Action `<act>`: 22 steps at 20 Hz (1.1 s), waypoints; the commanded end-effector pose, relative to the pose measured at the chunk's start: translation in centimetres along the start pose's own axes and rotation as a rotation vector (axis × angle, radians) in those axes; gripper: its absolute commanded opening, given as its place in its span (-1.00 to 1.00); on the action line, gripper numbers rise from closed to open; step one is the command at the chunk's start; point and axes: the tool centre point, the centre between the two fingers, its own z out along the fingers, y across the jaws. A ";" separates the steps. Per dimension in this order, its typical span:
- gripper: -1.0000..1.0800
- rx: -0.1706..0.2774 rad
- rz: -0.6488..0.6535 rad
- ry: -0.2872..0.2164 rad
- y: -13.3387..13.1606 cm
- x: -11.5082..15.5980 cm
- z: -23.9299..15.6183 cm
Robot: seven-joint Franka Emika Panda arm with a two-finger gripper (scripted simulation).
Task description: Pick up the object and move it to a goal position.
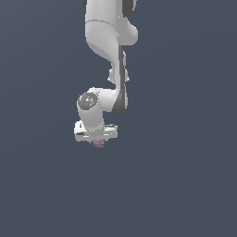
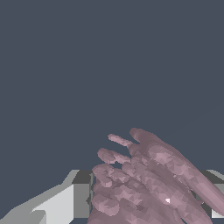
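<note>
The object [image 1: 98, 143] is a small dusty-pink knobbly lump that peeks out just below my white gripper [image 1: 96, 138] in the exterior view. In the wrist view the object [image 2: 148, 183] fills the space between the two fingers [image 2: 65, 203], with knobbly ridges sticking out past them. The gripper is shut on it. The arm hangs down from the top of the exterior view and hides most of the lump.
Around the arm only a flat, plain dark blue-grey surface [image 1: 185, 185] shows in both views. No other objects or edges are visible.
</note>
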 end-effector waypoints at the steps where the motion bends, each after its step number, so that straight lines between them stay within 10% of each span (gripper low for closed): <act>1: -1.00 0.000 0.000 0.000 0.0 0.0 0.1; 22: -1.00 -0.046 0.086 0.098 -0.8 3.2 -4.8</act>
